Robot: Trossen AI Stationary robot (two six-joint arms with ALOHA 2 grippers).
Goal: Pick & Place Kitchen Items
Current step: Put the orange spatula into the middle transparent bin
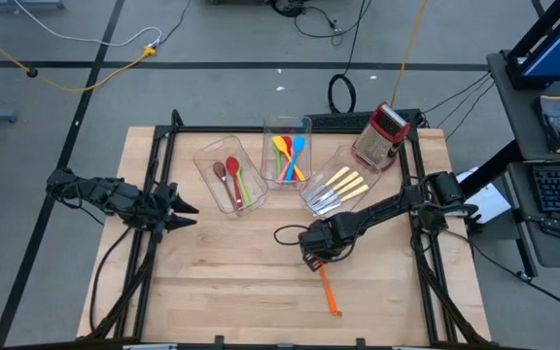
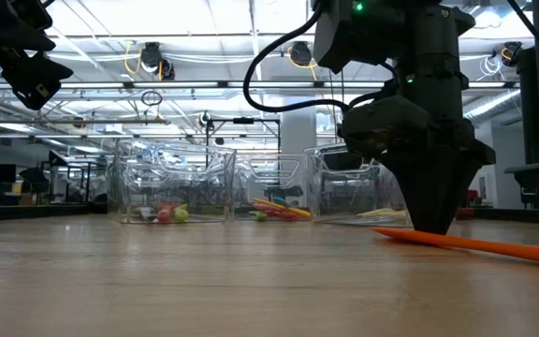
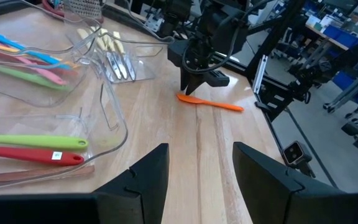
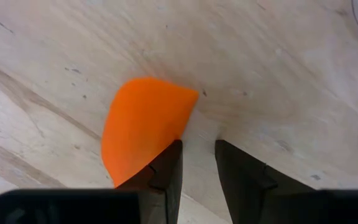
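Matt orange spatula (image 4: pixel 143 127); grainy wooden table (image 4: pixel 278 74)

Probably a lab: ceiling ducts (image 2: pixel 157 89), floor cables (image 1: pixel 86 44).

Three bins (image 1: pixel 285 151) in row at desk (image 1: pixel 222 282) rear, utensils inside; grater (image 1: pixel 381 136) right of bins; spatula (image 1: pixel 327 289) on desk, in front of bins.

Grey floor (image 1: pixel 231 39) crossed by cables, a desk (image 1: pixel 542 175) alongside, ceiling lights (image 2: pixel 92 47) overhead.
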